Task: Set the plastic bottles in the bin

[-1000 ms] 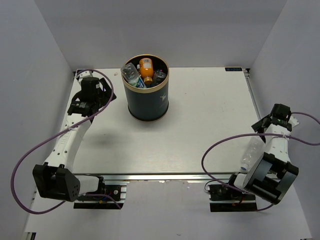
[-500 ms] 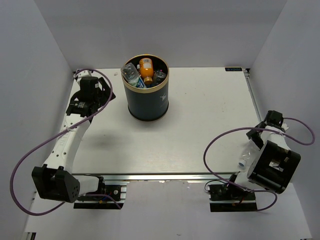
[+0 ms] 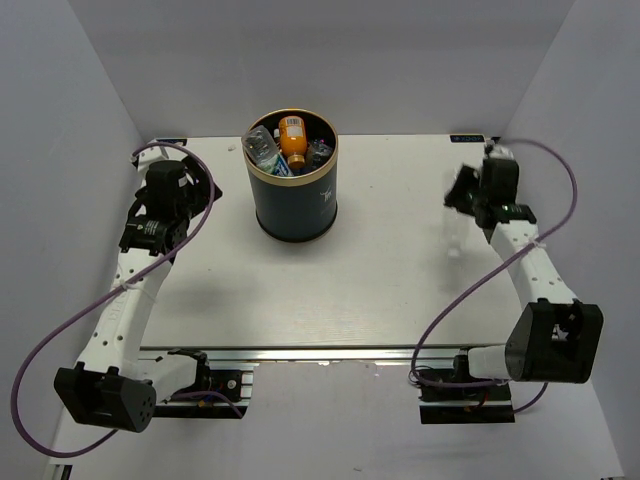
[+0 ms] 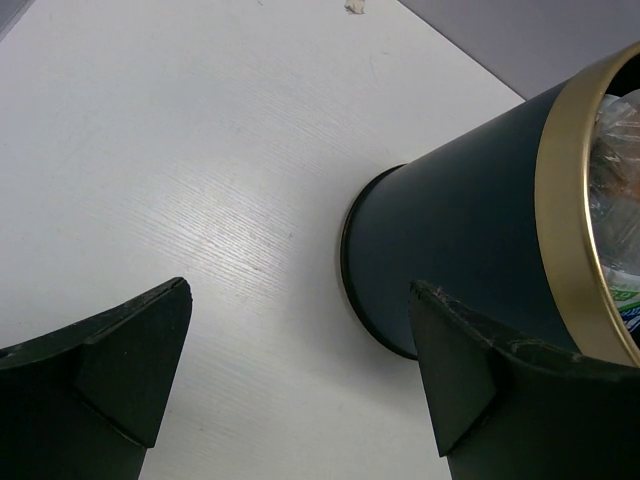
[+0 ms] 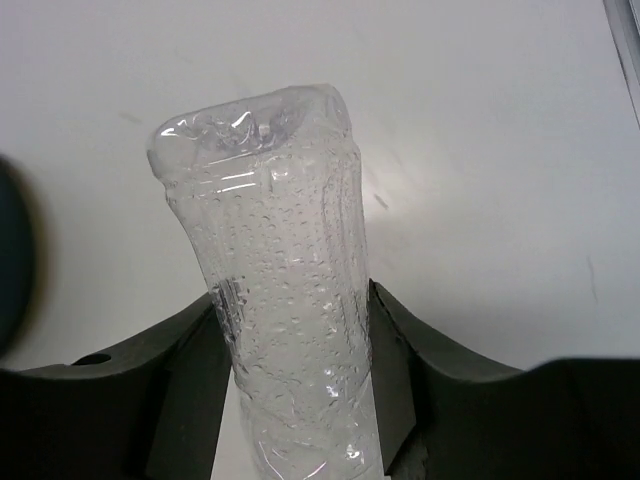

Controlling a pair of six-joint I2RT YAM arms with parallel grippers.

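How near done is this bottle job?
An orange bottle and clear ones already sit in the dark navy cylindrical bin. The right gripper is clamped on a clear crinkly plastic bottle, away from the bin. Remaining: dropping it in; no other loose bottle shows.

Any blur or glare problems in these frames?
Top external: right gripper and its clear bottle look smeared and ghostly. Right wrist: clear bottle crisp, only small glints. Left wrist: bin sharp, gold rim bright but not blown out.

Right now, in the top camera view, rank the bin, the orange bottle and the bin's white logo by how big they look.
1. bin, by far the largest
2. orange bottle, only partly showing inside the rim
3. white logo, smallest
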